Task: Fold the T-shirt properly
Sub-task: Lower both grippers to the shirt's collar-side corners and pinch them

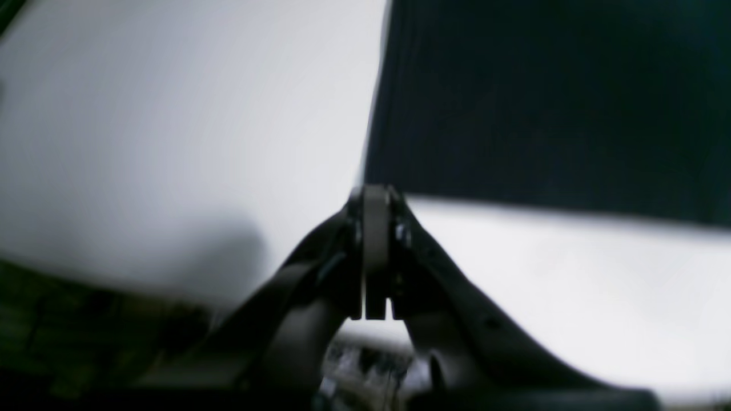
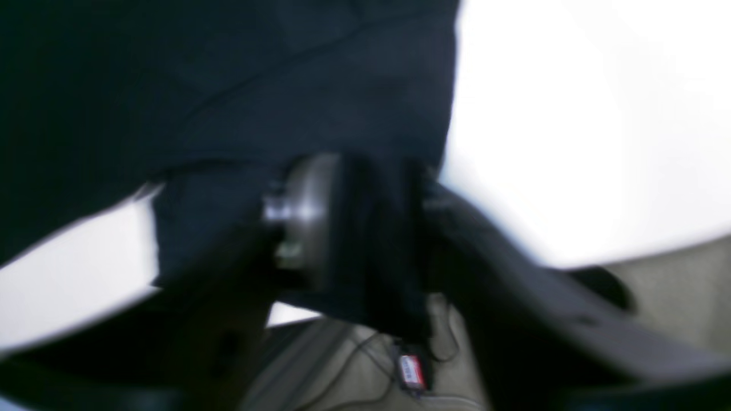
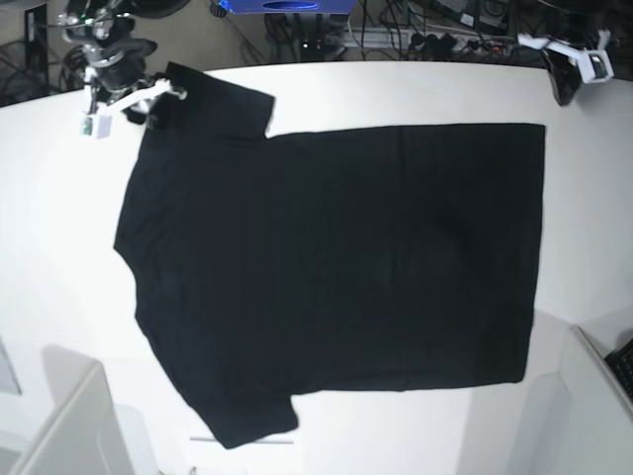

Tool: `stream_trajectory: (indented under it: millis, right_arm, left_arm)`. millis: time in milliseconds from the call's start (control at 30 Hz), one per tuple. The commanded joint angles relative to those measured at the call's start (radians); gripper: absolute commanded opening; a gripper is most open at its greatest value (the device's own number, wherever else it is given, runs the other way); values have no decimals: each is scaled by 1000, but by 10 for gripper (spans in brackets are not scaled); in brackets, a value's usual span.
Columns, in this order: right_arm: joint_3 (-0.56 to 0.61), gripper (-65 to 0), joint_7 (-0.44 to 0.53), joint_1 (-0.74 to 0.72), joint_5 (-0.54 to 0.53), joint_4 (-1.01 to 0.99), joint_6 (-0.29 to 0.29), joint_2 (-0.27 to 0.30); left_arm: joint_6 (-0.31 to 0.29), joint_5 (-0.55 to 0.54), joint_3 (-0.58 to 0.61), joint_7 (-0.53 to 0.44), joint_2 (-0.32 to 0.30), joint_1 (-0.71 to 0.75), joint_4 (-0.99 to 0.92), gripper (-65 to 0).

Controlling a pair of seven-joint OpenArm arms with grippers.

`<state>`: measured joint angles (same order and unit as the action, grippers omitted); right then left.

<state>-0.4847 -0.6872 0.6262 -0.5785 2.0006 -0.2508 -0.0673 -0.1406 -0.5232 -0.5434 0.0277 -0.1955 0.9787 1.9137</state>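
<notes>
The black T-shirt (image 3: 336, 267) lies spread flat on the white table (image 3: 59, 247), plain side up, with the collar to the left and the hem to the right. My right gripper (image 3: 153, 96) is at the far left sleeve and is partly open. My left gripper (image 3: 572, 84) is at the far right, just off the shirt's far hem corner. In the left wrist view its jaws are together at my left gripper (image 1: 375, 194), right at the corner of the shirt (image 1: 548, 103), with no cloth seen between them.
Cables and gear (image 3: 396, 30) lie beyond the table's back edge. Raised white panels stand at the front left (image 3: 69, 426) and front right (image 3: 593, 396). A small labelled device lies beyond the table's edge.
</notes>
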Motion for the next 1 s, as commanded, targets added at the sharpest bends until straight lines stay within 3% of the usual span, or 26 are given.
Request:
stream_trajectory:
  millis: [0, 100, 133, 200, 267, 333, 433, 533, 667, 967]
  right_arm:
    - [-26, -317, -12, -7, -56, 15, -32, 1]
    - [-115, -267, -84, -39, -163, -7, -91, 1]
    - [-138, -267, -101, -55, -171, -14, -100, 1]
    - [-177, -267, -125, -90, -151, -41, -103, 1]
    - [-196, -267, -130, -113, -117, -70, -104, 1]
    - [-197, -267, -131, -125, -84, -97, -109, 1]
    - [-187, -267, -127, -134, -53, -149, -111, 1]
    - [-184, -267, -124, -147, -53, -215, -111, 1]
    - [-180, -267, -127, -153, -39, -260, -112, 16]
    - [-58, -272, -124, -99, -34, -263, -112, 16]
  left_arm:
    - [-21, -28, -22, -16, -5, 1, -3, -650]
    - [-93, -50, -71, 41, -5, -51, -32, -650]
    - [-118, -51, -91, 79, -5, -73, -36, -604]
    - [-175, -51, -151, 194, 0, -128, -46, -426]
    - [-264, -53, -217, 315, 11, -192, -53, -296]
    - [-342, -53, -280, 421, 35, -248, -69, -230]
    - [-463, -53, -395, 579, 64, -347, -101, -217]
    - [-535, -50, -481, 700, 69, -429, -150, -217]
    - [-554, -48, -502, 736, 66, -469, -201, -217]
    - [-554, -51, -501, 739, 70, -530, -311, -217]
